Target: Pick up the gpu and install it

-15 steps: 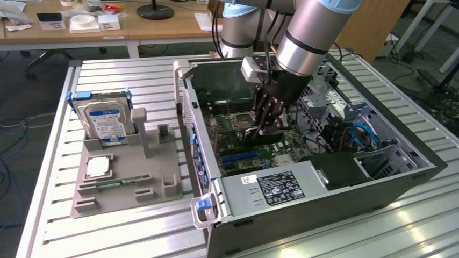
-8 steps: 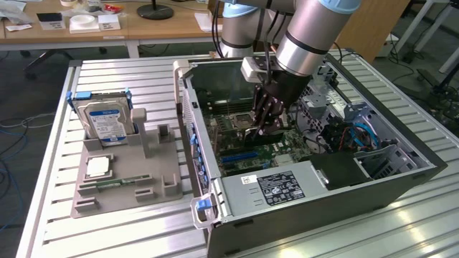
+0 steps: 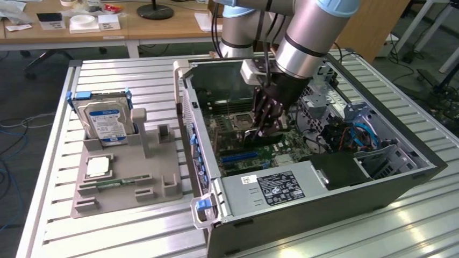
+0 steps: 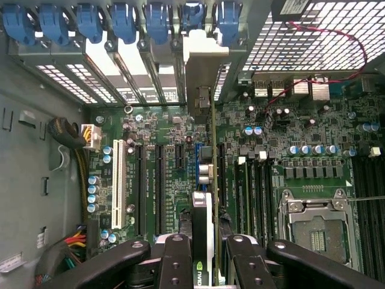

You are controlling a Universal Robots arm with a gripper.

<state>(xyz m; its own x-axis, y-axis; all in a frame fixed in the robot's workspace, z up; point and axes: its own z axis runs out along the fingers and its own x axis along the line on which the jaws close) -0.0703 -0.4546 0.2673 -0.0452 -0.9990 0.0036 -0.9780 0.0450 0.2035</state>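
An open computer case [image 3: 373,177] lies on its side on the slatted metal table [image 3: 129,75], its green motherboard [image 4: 301,138] bare, empty CPU socket [image 4: 316,232] showing. A row of blue clips [image 4: 123,21] lines the slot wall. Towards the exterior view's left sits a grey holder tray [image 3: 126,185]; a hard drive [image 3: 107,123] stands upright in it, a thin memory stick [image 3: 118,183] lying flat nearby.

The board [image 4: 289,138] is green with black slots and one white slot [image 4: 121,183]. The clips [image 4: 123,21] are blue. The gripper [image 3: 265,126] is black. The gpu [image 4: 204,232] is green and black. The drive [image 3: 106,122] has a blue and white label.
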